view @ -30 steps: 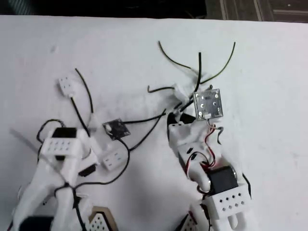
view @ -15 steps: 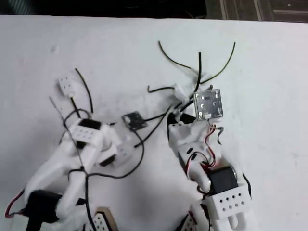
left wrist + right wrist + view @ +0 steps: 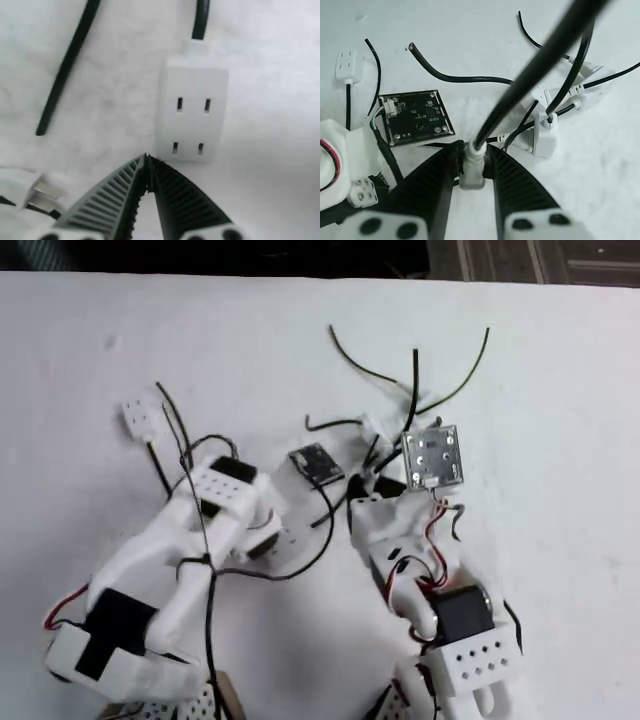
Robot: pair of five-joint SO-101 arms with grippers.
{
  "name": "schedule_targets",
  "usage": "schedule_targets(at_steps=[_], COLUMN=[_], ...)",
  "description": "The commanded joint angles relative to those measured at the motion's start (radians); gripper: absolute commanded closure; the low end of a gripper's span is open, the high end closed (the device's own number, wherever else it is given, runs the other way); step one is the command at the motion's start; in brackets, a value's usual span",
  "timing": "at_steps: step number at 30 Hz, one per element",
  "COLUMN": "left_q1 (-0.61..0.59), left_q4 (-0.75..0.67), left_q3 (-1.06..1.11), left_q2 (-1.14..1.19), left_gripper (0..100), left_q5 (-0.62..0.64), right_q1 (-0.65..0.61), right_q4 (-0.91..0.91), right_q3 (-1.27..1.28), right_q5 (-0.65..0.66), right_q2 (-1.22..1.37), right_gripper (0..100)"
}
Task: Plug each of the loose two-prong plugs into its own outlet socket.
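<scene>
White sheeting covers the surface (image 3: 560, 360), strewn with black leads, where two arms work side by side. Nearest, the left arm (image 3: 170, 550) leans over a white outlet block (image 3: 192, 115). The left jaws are pressed together and empty, their tips meeting just at the block's edge. A loose plug (image 3: 42, 192) lies beside them, prongs bare. Alongside, the right arm (image 3: 440, 590) sits low, the right jaws clamped on a white two-prong plug (image 3: 472, 170) whose thick black cable (image 3: 535, 70) rises out of the grip. The left arm carries a dark circuit board (image 3: 415, 117) and the right arm a silver board (image 3: 432, 457). More white plugs (image 3: 545, 137) tangle beyond, and a second outlet (image 3: 140, 418) lies well apart at the far left. No plug appears seated, so the job looks to be at an early stage, with one plug in hand and awaiting a socket. By this reading, the held plug's prongs must next be lined up with a pair of slots and pushed straight in while the block is kept from sliding.
</scene>
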Motion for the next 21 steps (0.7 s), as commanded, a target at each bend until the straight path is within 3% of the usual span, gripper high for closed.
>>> schedule_targets(at_steps=[1,11,15,21], left_q1=[-0.024,-0.449,-0.579,-0.665], left_q4=[0.080,0.158,0.032,-0.244], left_q3=[-0.032,-0.003,0.137,0.371], left_q2=[-0.114,-0.503,-0.533,-0.532], left_gripper=[98,98,98,98], left_q5=[-0.009,-0.006,-0.009,-0.008], right_q1=[0.013,-0.028,-0.130,-0.272], right_q4=[0.005,0.030,0.061,-0.042], right_q3=[-0.008,-0.006,0.011,0.132], right_q5=[0.009,0.011,0.074,0.117], right_q2=[-0.022,-0.018,-0.016,-0.016], right_gripper=[98.1,98.1,98.1,98.1])
